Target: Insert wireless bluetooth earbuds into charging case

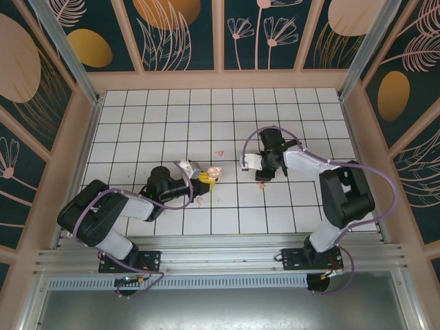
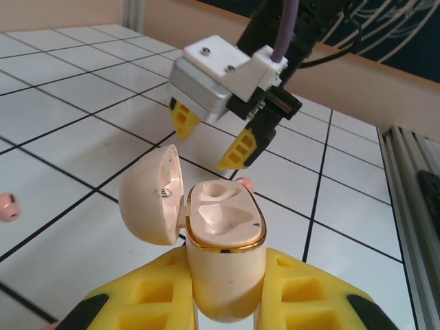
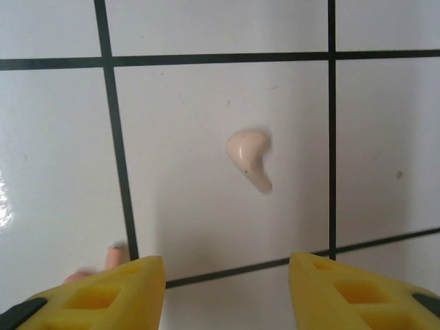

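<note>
Grip check: left hand [image 2: 225,306] is closed on the lower body of the beige egg-shaped plastic charging case with a gold rim [image 2: 223,268]; yellow pads [image 2: 155,299] press on both sides; case stands roughly upright, hinged lid [image 2: 148,199] swung open to the left in the left wrist view, two moulded wells [image 2: 220,213] facing up. In the top view this hand [image 1: 205,177] holds the case [image 1: 215,172] over the white tiled surface [image 1: 172,117], near the middle, slightly left; cannot tell whether the case touches the tiles.

Right hand [image 2: 210,141] is open; yellow tips spread with nothing between them; it hangs just beyond the case, tips pointing down at the surface. In the right wrist view its fingers [image 3: 103,292] frame a pale beige stemmed plastic earbud [image 3: 249,159] lying flat on a tile ahead of the tips; apart from both, not touched. Blurred pinkish bit [image 3: 113,258] sits just beside one fingertip on a grout line; cannot tell what it is.

Salmon-pink earbud [image 2: 8,206] lies on the surface at the left edge of the left wrist view, well apart from the case; a second small pink earbud [image 1: 220,152] lies on a tile between the two hands.
</note>
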